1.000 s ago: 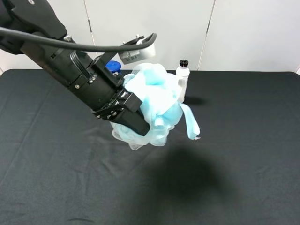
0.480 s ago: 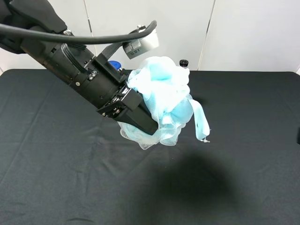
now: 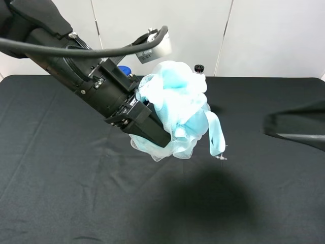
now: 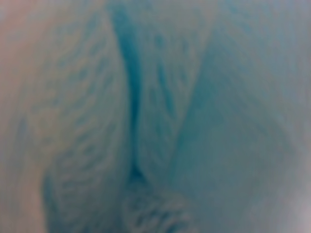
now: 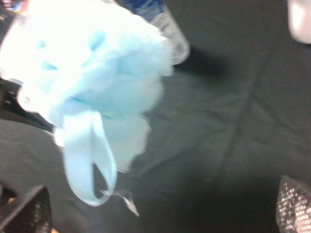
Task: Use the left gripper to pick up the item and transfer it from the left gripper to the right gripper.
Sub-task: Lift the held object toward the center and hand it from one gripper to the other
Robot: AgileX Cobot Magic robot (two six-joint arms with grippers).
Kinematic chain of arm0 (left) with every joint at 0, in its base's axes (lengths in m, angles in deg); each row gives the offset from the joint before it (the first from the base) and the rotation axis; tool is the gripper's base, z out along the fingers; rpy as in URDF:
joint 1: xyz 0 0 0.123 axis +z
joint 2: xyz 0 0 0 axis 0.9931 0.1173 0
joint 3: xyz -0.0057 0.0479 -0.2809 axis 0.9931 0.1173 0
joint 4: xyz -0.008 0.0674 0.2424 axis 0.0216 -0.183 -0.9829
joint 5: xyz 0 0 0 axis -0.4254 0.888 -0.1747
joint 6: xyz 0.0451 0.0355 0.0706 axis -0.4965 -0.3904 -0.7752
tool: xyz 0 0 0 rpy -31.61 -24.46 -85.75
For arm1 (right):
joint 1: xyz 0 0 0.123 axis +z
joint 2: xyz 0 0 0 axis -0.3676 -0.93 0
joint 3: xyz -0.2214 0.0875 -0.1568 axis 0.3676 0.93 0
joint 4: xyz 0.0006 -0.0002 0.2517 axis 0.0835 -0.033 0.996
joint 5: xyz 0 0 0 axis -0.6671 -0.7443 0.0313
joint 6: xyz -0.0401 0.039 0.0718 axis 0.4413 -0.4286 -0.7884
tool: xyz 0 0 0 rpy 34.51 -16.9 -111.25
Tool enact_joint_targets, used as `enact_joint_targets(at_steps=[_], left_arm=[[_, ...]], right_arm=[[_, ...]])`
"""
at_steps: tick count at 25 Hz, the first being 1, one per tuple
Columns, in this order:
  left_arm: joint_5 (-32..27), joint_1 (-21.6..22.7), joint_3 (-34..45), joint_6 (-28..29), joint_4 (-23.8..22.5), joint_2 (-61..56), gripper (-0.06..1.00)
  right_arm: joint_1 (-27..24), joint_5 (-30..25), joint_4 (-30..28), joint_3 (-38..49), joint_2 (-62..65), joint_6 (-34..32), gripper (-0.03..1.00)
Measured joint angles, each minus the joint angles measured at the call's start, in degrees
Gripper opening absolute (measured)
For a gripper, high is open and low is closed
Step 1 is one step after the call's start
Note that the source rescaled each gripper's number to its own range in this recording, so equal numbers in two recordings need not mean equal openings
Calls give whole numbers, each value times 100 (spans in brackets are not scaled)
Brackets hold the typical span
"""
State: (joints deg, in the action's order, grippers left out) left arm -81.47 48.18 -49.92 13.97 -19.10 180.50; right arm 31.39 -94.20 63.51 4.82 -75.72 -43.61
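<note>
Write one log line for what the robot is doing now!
left tool: shut on bath pouf, lifted off table | right tool: open, apart from it | ribbon loop: hanging | handover: not yet done

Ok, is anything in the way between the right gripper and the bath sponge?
Nothing visible. The left gripper holds the bath sponge up off the table, its ribbon loop hanging toward the open right gripper. Only open air lies between them; the white bottle stands farther back.

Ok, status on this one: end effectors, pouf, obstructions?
Left end effector shut on bath pouf, held off the table. Right end effector open, apart from it. Nothing between them.
</note>
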Motion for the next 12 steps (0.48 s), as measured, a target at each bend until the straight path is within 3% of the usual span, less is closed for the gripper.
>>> enact_joint_targets(at_steps=[4,12], left_arm=[[33,0,0,-383,5,0,4],[489,0,0,-1417,30,0,4]], right_arm=[[115,169,959,0,-706,587,100],[115,119,2193,-7,-1691,1463,100]])
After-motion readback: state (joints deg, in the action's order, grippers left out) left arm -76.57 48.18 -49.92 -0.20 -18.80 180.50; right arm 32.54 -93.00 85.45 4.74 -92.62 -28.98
